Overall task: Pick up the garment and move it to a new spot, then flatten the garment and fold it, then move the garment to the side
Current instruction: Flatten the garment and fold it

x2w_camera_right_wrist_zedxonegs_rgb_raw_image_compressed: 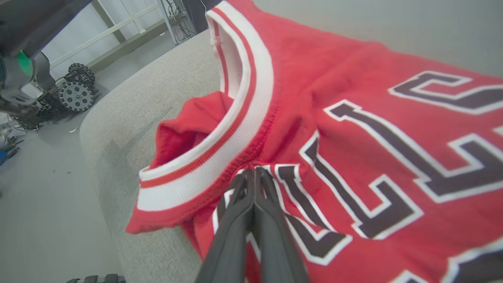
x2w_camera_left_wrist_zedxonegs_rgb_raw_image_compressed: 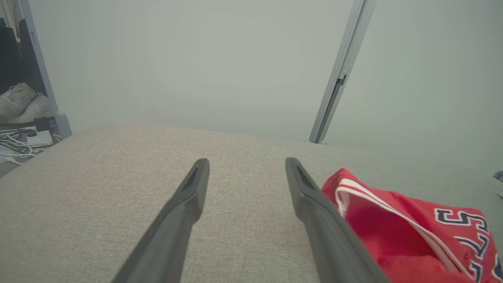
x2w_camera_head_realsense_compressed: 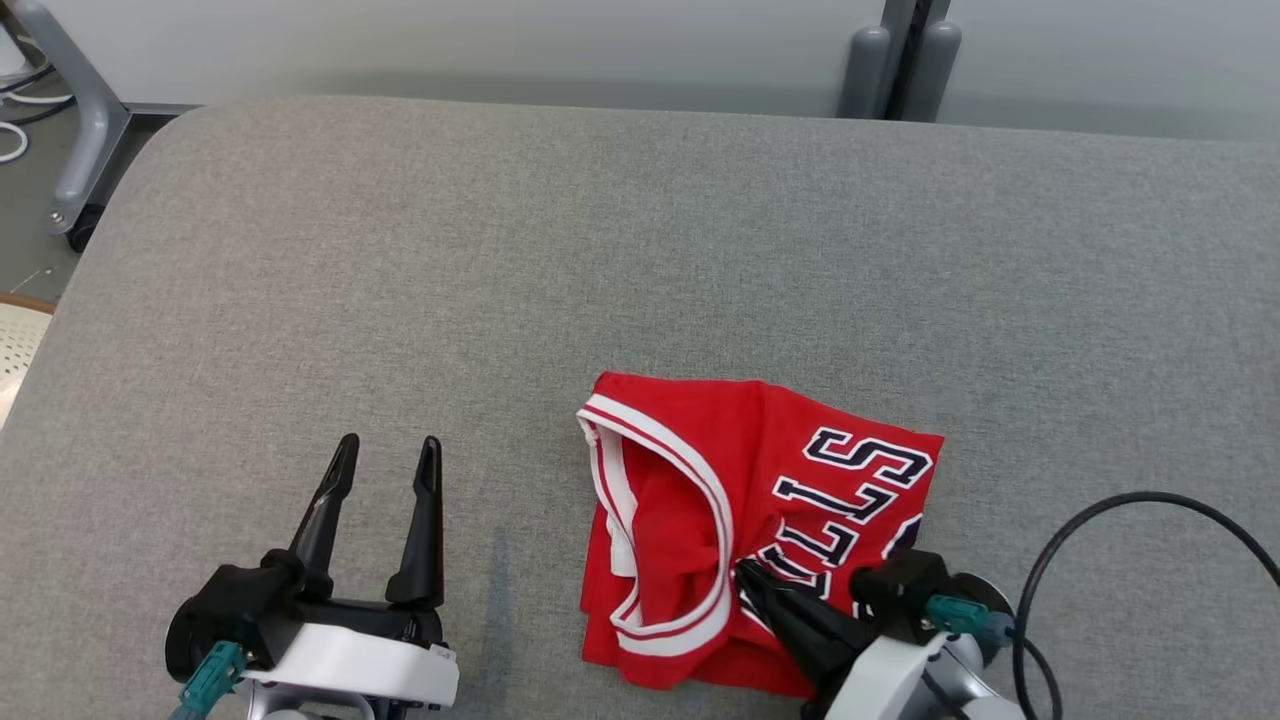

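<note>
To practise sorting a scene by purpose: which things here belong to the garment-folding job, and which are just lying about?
Belong to the job:
red jersey
right claw, shut on the jersey
left claw, open
grey padded table

Just lying about:
pale shoes
white cables
wheeled cart
grey stand leg

A grey fabric worktop point(x2w_camera_head_realsense_compressed: 640, 250) spreads across the head view. At 10 o'clock a grey frame leg point(x2w_camera_head_realsense_compressed: 88, 130) stands on a black caster point(x2w_camera_head_realsense_compressed: 80, 230). At 1 o'clock are two grey posts point(x2w_camera_head_realsense_compressed: 895, 70). In the left wrist view, white shoes point(x2w_camera_left_wrist_zedxonegs_rgb_raw_image_compressed: 21, 104) lie at 9 o'clock.
</note>
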Available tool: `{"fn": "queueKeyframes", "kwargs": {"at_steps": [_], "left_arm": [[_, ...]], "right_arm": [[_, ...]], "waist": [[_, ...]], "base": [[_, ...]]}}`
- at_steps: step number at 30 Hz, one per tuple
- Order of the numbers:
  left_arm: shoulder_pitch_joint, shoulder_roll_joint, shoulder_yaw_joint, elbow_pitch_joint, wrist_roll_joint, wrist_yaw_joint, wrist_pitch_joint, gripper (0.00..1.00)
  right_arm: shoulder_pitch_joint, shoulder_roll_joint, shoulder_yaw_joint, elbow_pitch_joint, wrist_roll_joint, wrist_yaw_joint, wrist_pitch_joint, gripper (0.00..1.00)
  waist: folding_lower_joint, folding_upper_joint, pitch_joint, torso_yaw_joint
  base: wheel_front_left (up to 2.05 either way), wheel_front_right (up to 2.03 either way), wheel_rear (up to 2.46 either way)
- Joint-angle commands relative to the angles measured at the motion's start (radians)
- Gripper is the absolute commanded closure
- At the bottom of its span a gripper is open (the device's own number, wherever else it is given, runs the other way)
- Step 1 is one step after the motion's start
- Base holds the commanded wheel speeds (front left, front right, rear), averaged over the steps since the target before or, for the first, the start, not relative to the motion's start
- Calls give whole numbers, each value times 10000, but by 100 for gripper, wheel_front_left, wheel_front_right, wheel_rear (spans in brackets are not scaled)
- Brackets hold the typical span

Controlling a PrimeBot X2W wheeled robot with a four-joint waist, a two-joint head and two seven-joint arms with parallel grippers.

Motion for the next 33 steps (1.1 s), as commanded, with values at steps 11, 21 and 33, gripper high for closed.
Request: {"fn": "queueKeyframes", "kwargs": {"at_steps": [11,21,33], "left_arm": [[-239,-133,172,-24,170,-238,-42,0],[-93,-243,375,-10,282,-303,-43,0],[221,-162,576,-42,515,-273,-43,0]], "right_arm": [[-848,214,488,697,490,-4,-313,100],[-553,32,64,841,711,-4,-823,100],[312,-59,-2292,-851,314,-4,-1895,0]], "waist": [[0,0,184,221],[0,0,86,65],[0,0,-477,-404]], "base": [[0,0,0],[0,0,0],[0,0,0]]}}
